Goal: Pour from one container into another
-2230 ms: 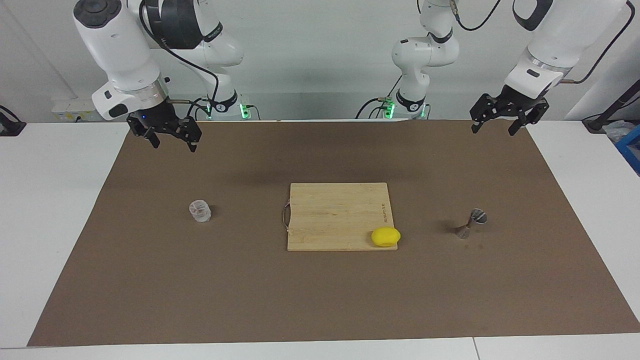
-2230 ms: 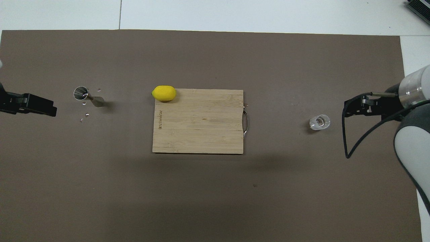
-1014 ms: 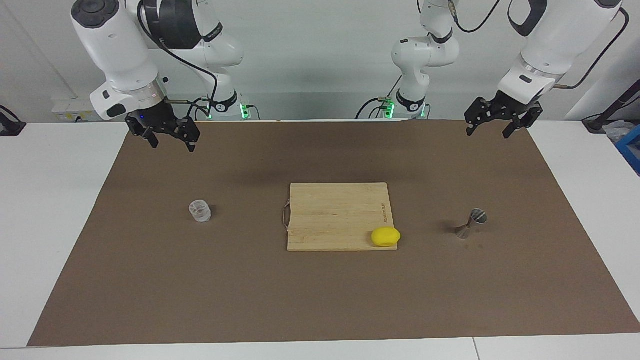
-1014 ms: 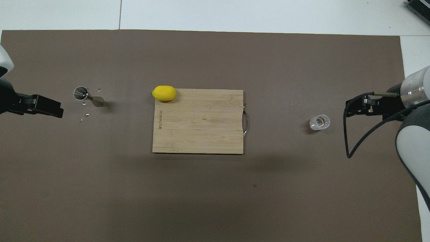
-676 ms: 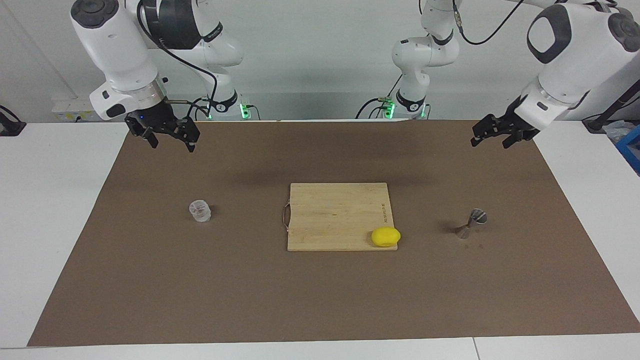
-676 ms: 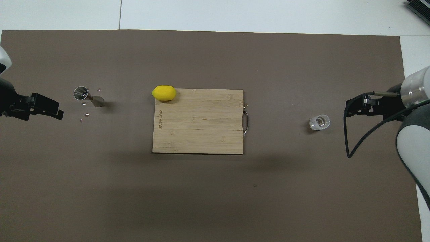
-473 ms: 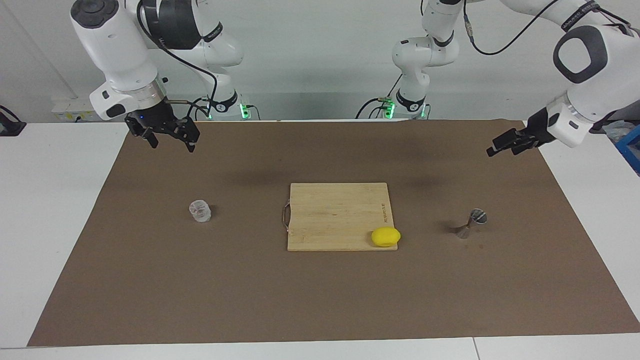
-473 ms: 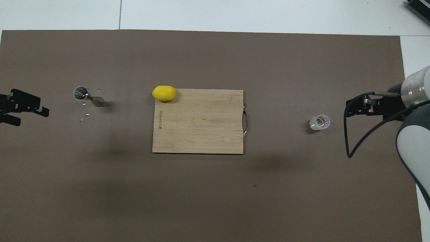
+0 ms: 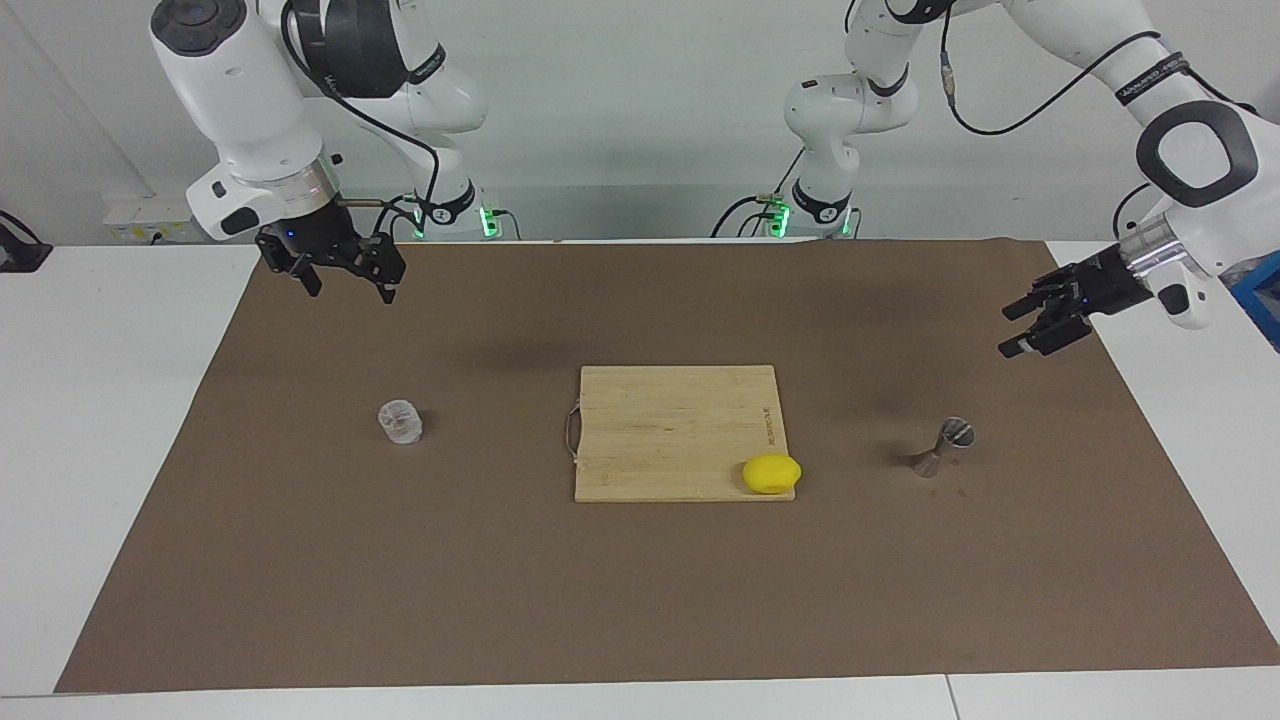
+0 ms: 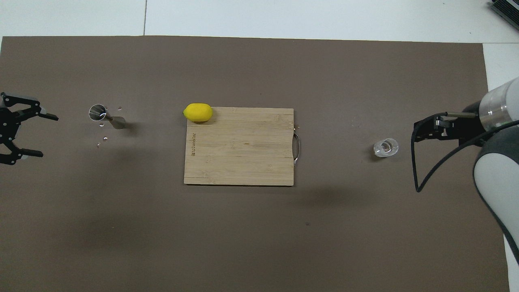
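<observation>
Landmark: the wooden cutting board, lying at the middle of the brown mat.

The glass tumbler is standing upright on the mat, well apart from the board's handle edge, toward the right arm's end of the table. The metal jigger is standing on the mat well apart from the board's other edge, toward the left arm's end; a few small droplets are lying on the mat just beside it. A yellow lemon is sitting at the board's corner that is farthest from the robots and toward the jigger.

The right gripper is hanging in the air, fingers apart and empty, over the mat out past the tumbler from the board. The left gripper is hovering over the mat out past the jigger from the board, fingers spread wide, holding nothing.
</observation>
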### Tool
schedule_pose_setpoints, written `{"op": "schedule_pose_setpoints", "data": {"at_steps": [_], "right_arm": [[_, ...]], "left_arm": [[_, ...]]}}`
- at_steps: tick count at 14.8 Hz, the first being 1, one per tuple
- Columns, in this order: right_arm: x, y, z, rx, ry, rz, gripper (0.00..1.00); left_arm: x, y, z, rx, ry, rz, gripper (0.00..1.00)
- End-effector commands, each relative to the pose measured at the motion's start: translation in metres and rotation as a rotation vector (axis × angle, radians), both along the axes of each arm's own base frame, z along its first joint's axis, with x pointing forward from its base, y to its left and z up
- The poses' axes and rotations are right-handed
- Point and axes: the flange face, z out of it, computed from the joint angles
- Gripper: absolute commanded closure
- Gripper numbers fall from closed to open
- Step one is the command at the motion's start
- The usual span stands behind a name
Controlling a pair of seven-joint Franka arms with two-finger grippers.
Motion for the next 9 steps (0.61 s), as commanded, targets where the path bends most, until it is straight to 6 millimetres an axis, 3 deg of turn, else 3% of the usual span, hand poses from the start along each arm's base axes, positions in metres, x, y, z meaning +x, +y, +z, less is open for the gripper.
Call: {"op": "schedule_pose_setpoints", "data": {"at_steps": [1,3,7,9], "right_arm": [[-0.002,-0.002,0.004,0.001,-0.013,0.070,0.00],[-0.002,-0.002,0.005,0.001,-0.014,0.073,0.00],[-0.002,-0.002,0.004,0.002,-0.013,0.073,0.00],[-0.002,-0.002,0.004,0.002,-0.011,0.073,0.00]], "left_arm": [[-0.002,0.005,-0.020,-0.088,0.107,0.323,0.00],[-0.002,0.011,-0.036,-0.157,0.158,0.475,0.00],[-0.001,0.045,-0.085,-0.352,0.214,0.660,0.00],[0.003,0.044,-0.096,-0.373,0.211,0.700,0.00]]}}
